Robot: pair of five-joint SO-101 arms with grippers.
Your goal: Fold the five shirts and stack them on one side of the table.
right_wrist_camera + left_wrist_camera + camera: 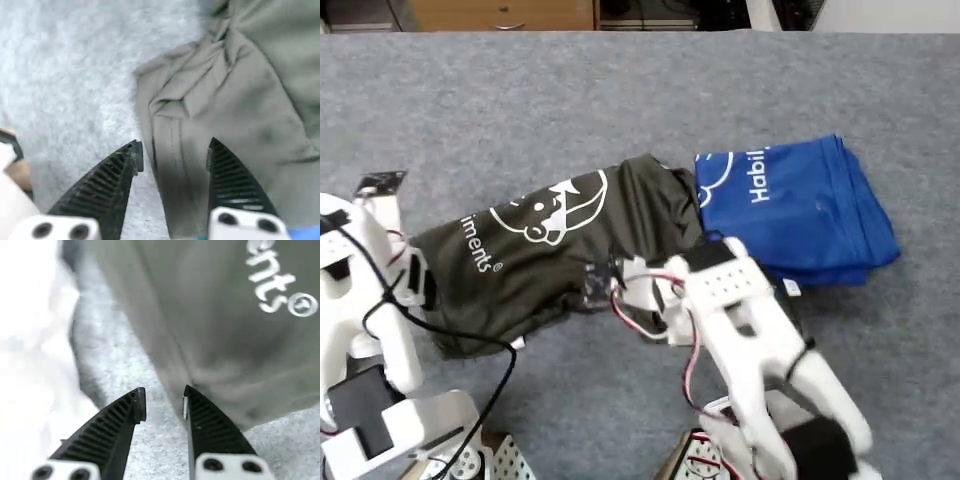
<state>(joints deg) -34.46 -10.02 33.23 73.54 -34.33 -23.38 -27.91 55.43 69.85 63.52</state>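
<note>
At the olive shirt's (pixel 550 240) left end the left gripper (pixel 163 402) sits, fingers narrowly apart, empty. At its near edge the right gripper (pixel 175 147) gapes wide over a rumpled hem (nothing pinched). Touching its right end lies the folded blue shirt (pixel 800 210). Best: both bite the full edge, then lift evenly.

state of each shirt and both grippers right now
olive green shirt: partly folded, rumpled at one end
blue shirt: folded, up against the olive green shirt
left gripper: open, at the olive green shirt's edge
right gripper: open, over the olive green shirt's bunched end
</note>
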